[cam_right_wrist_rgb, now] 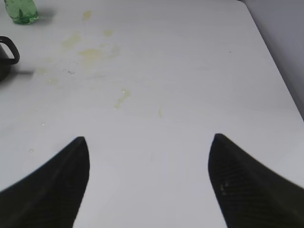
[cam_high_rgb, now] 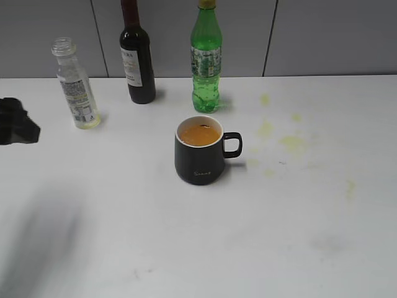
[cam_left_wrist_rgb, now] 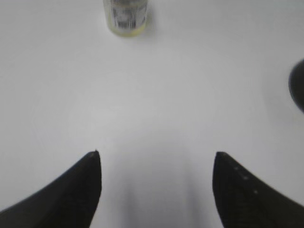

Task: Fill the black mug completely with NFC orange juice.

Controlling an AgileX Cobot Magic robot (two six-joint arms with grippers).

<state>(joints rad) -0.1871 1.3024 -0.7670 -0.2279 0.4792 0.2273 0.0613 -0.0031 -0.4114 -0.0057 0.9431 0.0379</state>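
A broad white matte surface (cam_high_rgb: 124,236) fills the scene, backed by a grey panelled wall (cam_high_rgb: 322,37) along its far edge. At the far left edge, a dark blurred shape pokes in, probably the left gripper (cam_high_rgb: 17,122), though the exterior view is too smeared to be sure. In its own wrist view the left gripper (cam_left_wrist_rgb: 156,154) has its jaws spread wide over bare surface, black tapered fingertips (cam_left_wrist_rgb: 90,171) gripping nothing.

Near the far-left corner stands the NFC orange juice bottle (cam_high_rgb: 75,84), upright, clear, wide-necked and capless, with a white printed label; it looks nearly drained, only a pale yellowish trace at its base. Next along the far edge, a dark wine bottle (cam_high_rgb: 138,59), glossy, with a pale label. Then a taller green plastic bottle (cam_high_rgb: 206,59), translucent, ridged, yellow-capped.

In the middle of the surface, nearer than the bottles, sits the black mug (cam_high_rgb: 200,150): squat, matte, flaring toward the base, cream inside, loop handle pointing right, small pale script low on its side. Opaque orange juice (cam_high_rgb: 199,135) fills it to a little below the rim.

Right of the mug, pale yellow-green stains (cam_high_rgb: 291,141) blotch the surface toward the far-right corner. The right gripper (cam_right_wrist_rgb: 149,140) hovers over this side, jaws wide apart, black and empty, with stains ahead and the mug's handle at the view's left edge.
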